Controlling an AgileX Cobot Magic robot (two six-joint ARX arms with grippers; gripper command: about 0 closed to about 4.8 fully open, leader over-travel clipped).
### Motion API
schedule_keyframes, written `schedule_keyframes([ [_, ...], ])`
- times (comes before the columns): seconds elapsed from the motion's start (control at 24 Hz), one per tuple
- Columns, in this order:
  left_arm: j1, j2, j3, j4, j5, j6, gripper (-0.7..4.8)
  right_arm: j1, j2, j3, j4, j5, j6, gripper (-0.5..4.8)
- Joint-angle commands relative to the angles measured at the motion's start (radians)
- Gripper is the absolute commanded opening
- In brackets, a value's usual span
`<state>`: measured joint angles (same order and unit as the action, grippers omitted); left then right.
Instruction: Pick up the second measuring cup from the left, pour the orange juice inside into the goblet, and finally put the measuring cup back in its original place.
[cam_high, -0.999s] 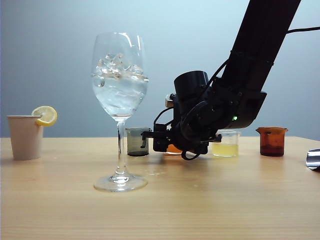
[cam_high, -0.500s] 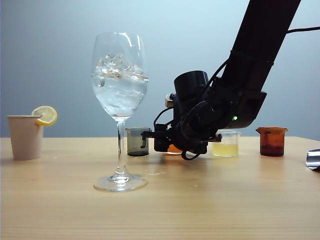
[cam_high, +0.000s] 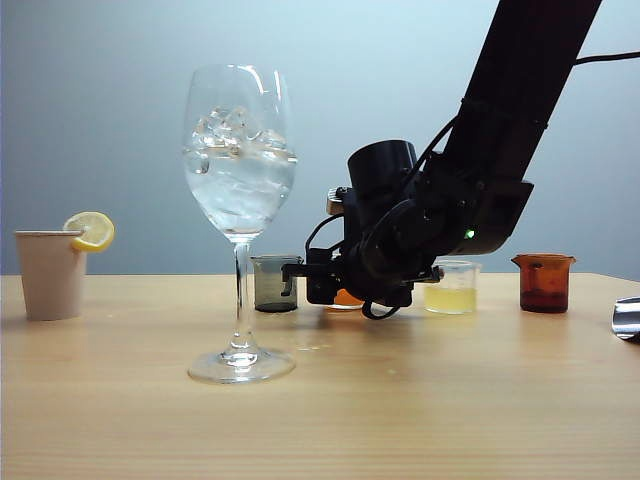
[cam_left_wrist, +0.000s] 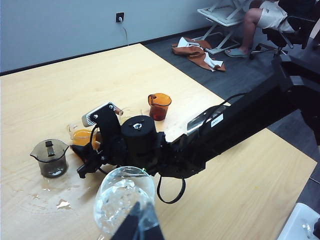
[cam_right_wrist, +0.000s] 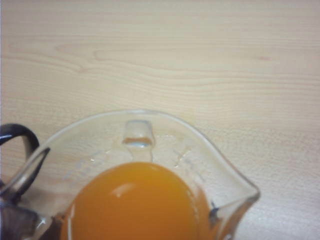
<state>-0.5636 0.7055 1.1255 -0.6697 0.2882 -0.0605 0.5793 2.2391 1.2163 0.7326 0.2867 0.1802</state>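
Observation:
The measuring cup (cam_right_wrist: 150, 150), a small clear beaker holding orange juice (cam_right_wrist: 135, 205), sits between the jaws of my right gripper (cam_right_wrist: 115, 219). A dark fingertip (cam_right_wrist: 214, 216) presses its wall. In the exterior view the right gripper (cam_high: 325, 285) hides most of the cup, and only its orange base (cam_high: 348, 297) shows, down at table level. The goblet (cam_high: 240, 200), tall and filled with ice and clear liquid, stands in front and to the left. My left gripper (cam_left_wrist: 140, 224) hovers shut just above the goblet's bowl (cam_left_wrist: 122, 197), holding nothing.
A smoky grey cup (cam_high: 274, 283) stands left of the held cup, with a pale yellow cup (cam_high: 450, 290) and an amber cup (cam_high: 543, 282) to its right. A paper cup (cam_high: 50, 275) with a lemon slice is at far left. Wet patches (cam_left_wrist: 60, 204) lie near the goblet.
The right gripper's jaws have drawn in slightly round the measuring cup. The arms and the vessels have stayed where they were.

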Motion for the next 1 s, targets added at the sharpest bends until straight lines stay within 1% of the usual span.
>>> schedule_keyframes([
  [0.04,-0.001,-0.002,0.006,0.013,0.008,0.001,-0.06,0.001,-0.029,0.003,-0.003,-0.001,-0.009,1.38],
  [0.12,-0.001,-0.002,0.006,0.012,0.008,0.001,-0.06,0.001,-0.04,0.002,-0.01,-0.002,-0.026,1.38],
  [0.71,-0.001,-0.002,0.007,0.013,0.008,0.001,-0.06,0.013,-0.104,0.001,-0.071,-0.001,-0.027,1.38],
  [1.0,-0.001,-0.002,0.006,0.012,0.008,0.002,-0.06,0.021,-0.168,0.001,-0.172,-0.002,-0.028,1.38],
])
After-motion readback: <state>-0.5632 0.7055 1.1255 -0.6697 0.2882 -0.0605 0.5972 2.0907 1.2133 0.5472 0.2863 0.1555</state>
